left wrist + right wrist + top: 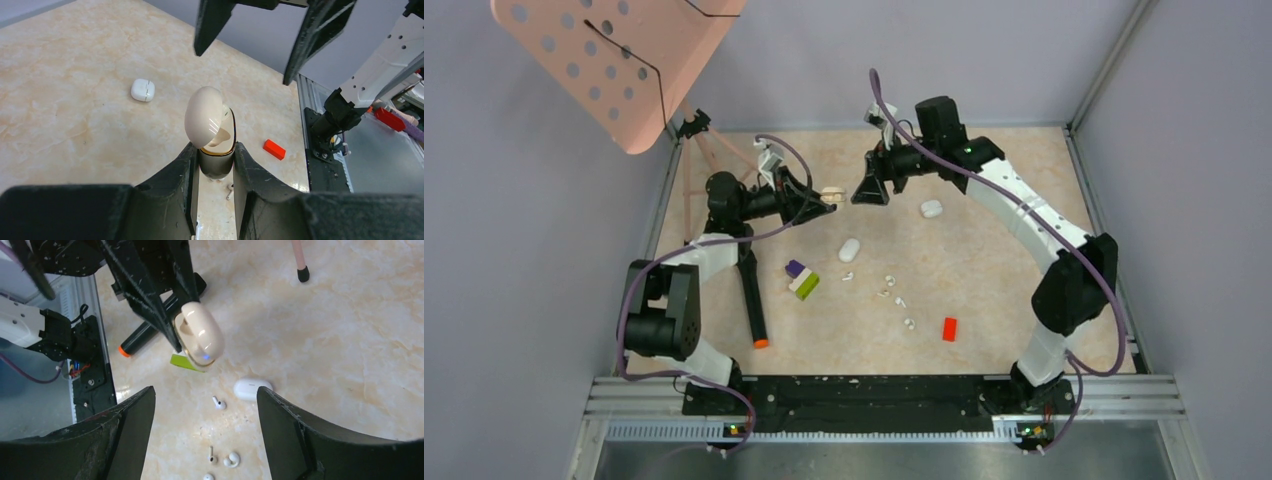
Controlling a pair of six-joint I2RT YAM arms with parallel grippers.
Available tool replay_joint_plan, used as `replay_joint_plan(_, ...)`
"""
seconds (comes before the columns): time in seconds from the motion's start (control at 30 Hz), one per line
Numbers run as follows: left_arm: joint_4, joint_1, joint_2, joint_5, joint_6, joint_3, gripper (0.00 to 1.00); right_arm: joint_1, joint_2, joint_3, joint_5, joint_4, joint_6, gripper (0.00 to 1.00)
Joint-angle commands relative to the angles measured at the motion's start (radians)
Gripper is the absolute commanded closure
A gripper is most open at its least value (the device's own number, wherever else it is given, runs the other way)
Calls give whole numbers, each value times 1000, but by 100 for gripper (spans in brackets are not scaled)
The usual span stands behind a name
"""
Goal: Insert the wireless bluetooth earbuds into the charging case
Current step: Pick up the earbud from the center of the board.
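The left tool was clamped on the base of the beige charging case, its lid open, held up above the bench. The right tool gaped wide and empty just right of it. The earbuds lay scattered on the bench nearer, left of a red brick.
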Motion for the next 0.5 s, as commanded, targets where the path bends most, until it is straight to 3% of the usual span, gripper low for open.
replay_joint_plan(0.0,35,-16,-56,55,49,5,100,13,62,101,-81,69,66,27)
replay_joint_plan(0.47,51,-60,-84,117,74,27,100,11,118,131,-55,73,94,30)
